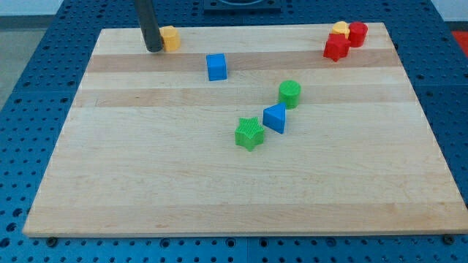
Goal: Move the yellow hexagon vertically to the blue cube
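Work is barely starting: my tip point(154, 50) is touching the yellow hexagon point(170, 38) at its nine o'clock, no jaws existing, the blue cube point(216, 66) sitting apart toward four o'clock.

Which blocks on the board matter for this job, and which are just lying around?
Job: yellow hexagon at the view's top left, my tip touching its left side; blue cube.
Lying about: green cylinder, blue triangular block, green star, two red blocks, second yellow block.
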Robot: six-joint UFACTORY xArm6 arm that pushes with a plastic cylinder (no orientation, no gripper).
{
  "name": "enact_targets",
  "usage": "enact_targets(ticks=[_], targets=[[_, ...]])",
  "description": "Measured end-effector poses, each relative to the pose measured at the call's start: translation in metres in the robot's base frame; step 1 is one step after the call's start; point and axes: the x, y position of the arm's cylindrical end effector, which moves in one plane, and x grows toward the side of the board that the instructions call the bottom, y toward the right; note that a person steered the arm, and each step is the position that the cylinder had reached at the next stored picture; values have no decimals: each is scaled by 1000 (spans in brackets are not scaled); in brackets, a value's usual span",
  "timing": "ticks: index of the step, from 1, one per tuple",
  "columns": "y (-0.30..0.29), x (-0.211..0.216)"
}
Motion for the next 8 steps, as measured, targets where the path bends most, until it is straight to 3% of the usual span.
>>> enact_targets(ticks=[1, 2, 3, 5, 7, 8], targets=[[-24, -13], [-43, -55], [-18, -60], [12, -42], [106, -9], [116, -8]])
